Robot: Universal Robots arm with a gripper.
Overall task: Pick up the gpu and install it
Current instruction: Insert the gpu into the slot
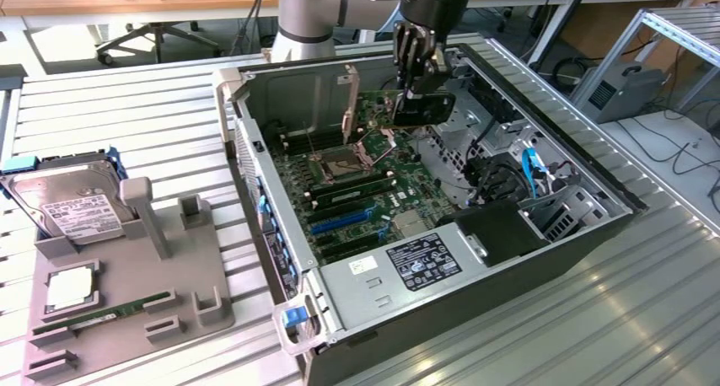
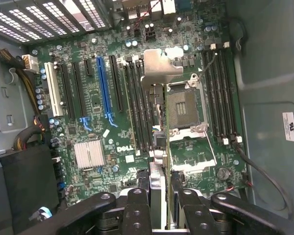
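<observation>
The gpu (image 1: pixel 372 109) hangs inside the open computer case (image 1: pixel 270 192), above the motherboard (image 1: pixel 349 192). Its silvery end bracket (image 1: pixel 350 99) points toward the exterior view's left. My gripper (image 1: pixel 419 95) is shut on it from above. In the wrist view the gpu (image 2: pixel 159 147) appears edge-on between the black fingers (image 2: pixel 137 208), with its bracket (image 2: pixel 159 63) at the far end. It hovers over the memory slots beside the CPU socket (image 2: pixel 181 110), apart from the blue expansion slot (image 2: pixel 104 88).
A grey parts fixture (image 1: pixel 147 268) lies at the exterior view's left, with a silver hard drive (image 1: pixel 73 205) and a thin green RAM stick (image 1: pixel 101 314). The power supply (image 1: pixel 422 260) and cable bundles (image 1: pixel 529 171) crowd the case's near and right side.
</observation>
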